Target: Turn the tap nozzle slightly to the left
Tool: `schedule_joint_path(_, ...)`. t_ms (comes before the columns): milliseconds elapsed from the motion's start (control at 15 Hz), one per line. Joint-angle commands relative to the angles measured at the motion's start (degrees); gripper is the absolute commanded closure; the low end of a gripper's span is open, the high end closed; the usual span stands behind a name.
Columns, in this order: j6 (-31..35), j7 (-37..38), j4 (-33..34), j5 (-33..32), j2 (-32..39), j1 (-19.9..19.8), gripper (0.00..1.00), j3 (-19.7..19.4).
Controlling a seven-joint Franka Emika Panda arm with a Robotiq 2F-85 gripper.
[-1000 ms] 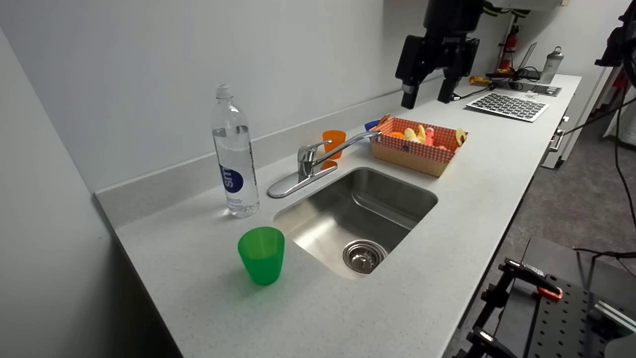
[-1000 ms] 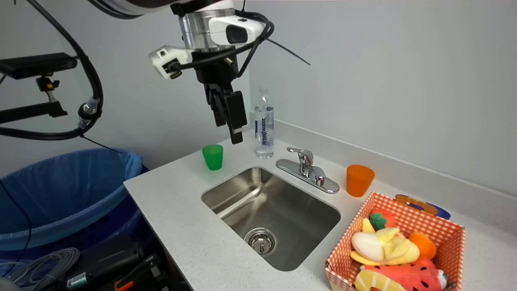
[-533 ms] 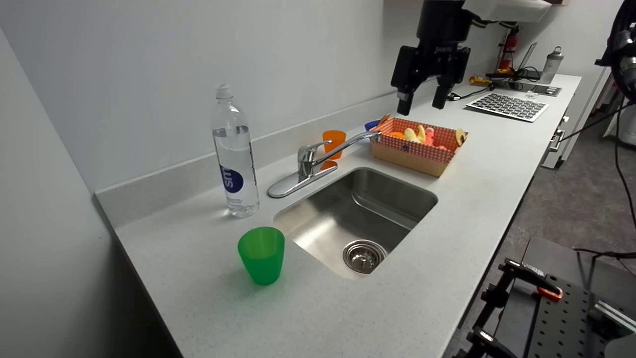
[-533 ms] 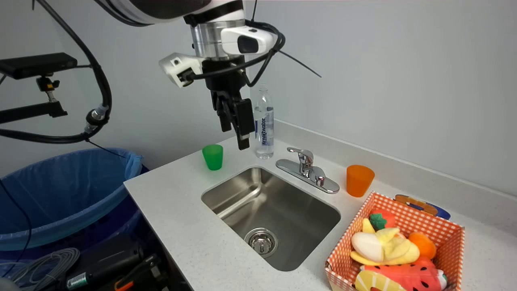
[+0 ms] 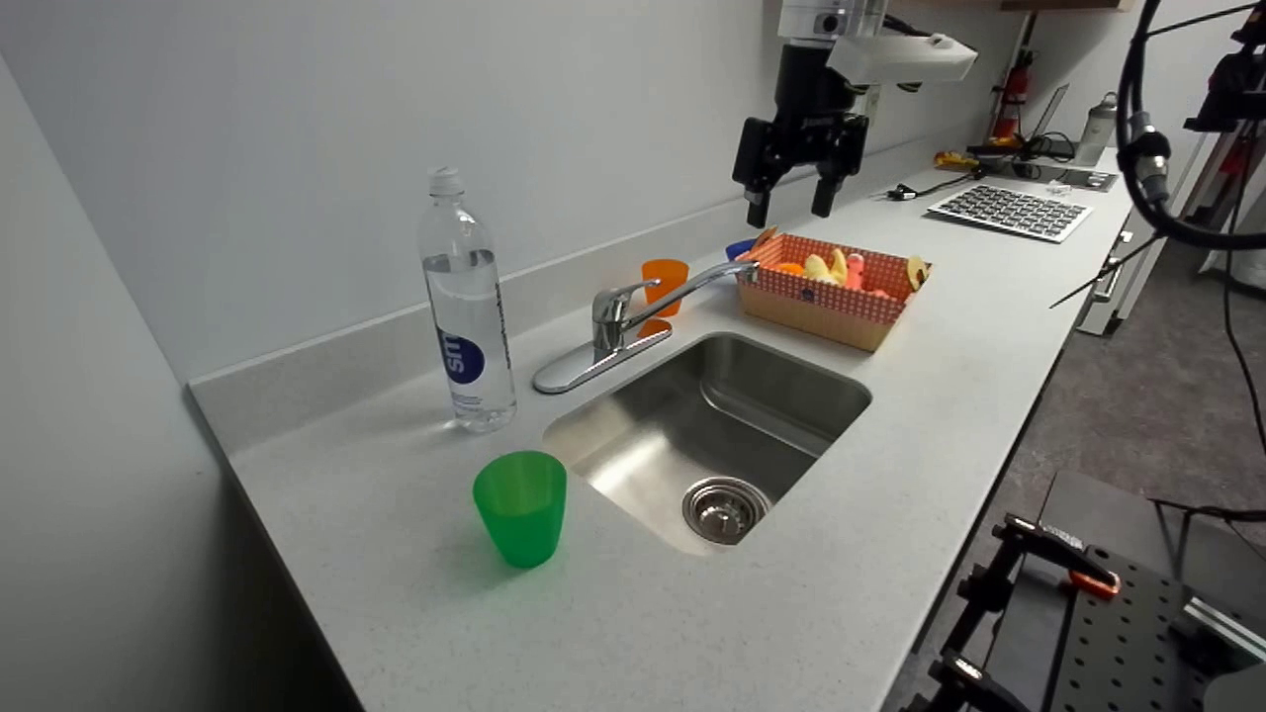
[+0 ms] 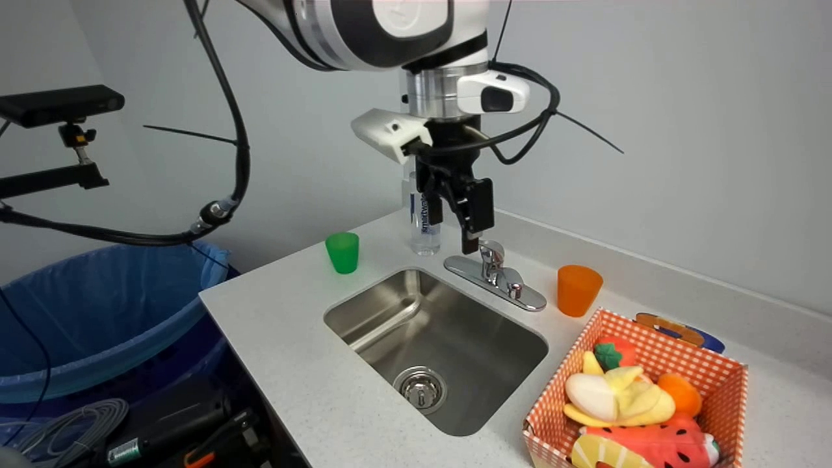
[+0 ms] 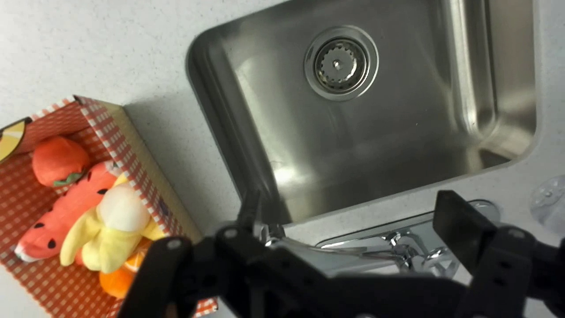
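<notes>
With gripper (image 5: pixel 790 211) spread wide and holding nothing, hovering above and apart from the nozzle (image 5: pixel 690 287) lying behind the sink (image 5: pixel 687 430) with long axis running roughly parallel to the line between the fingers (image 7: pixel 460 227), so likely calling for a twist or sideways push.

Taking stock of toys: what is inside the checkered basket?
A toy banana, watermelon slice, orange and leafy red fruit show; anything beneath them is covered, so unknown.

Likely a lab's kitchen corner: in an exterior view, white desk (image 5: pixel 791 613) with sink (image 5: pixel 707 445) and tap nozzle (image 5: pixel 682 292), centre; robot arm (image 5: pixel 799 20), upper right; clamps (image 5: pixel 1048 542), perforated plate (image 5: pixel 1123 633), lower right.
</notes>
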Motion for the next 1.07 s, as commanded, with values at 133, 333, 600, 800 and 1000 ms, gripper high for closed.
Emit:
schedule_joint_path(133,2.4,3.4,12.4,-3.6,13.4,-0.5,0.0,-1.7)
schedule_joint_path(333,3.1,7.0,17.2,-5.1,19.0,-0.3,0.0,-3.1)
schedule_joint_path(600,1.9,10.4,23.2,-5.2,25.1,0.1,0.0,-4.7)
schedule_joint_path(800,1.8,11.0,25.1,-5.4,27.6,0.6,0.0,-5.3)
schedule_joint_path(1000,1.7,11.3,26.0,-5.7,29.5,1.1,0.0,-5.6)
